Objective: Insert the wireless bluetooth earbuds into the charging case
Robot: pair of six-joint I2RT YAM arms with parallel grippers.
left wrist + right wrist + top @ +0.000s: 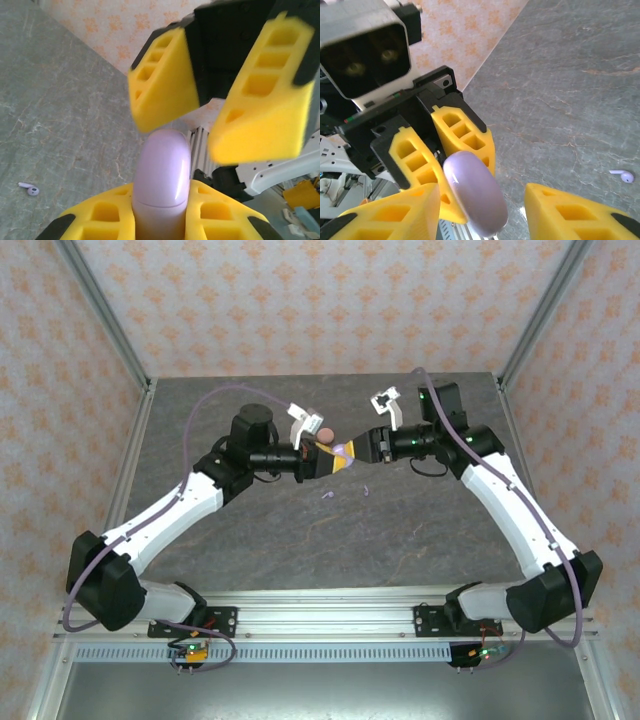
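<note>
Lilac case (161,175) half-hidden between yellow pads (120,195)

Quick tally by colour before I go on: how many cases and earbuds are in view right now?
Lilac case: 1
Pink case: 1
Lilac earbuds: 2
Total: 4

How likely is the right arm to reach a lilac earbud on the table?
Probably yes: the right gripper is open, gripping nothing, and the lilac earbud lies on bare table well below it with nothing in between.
</note>
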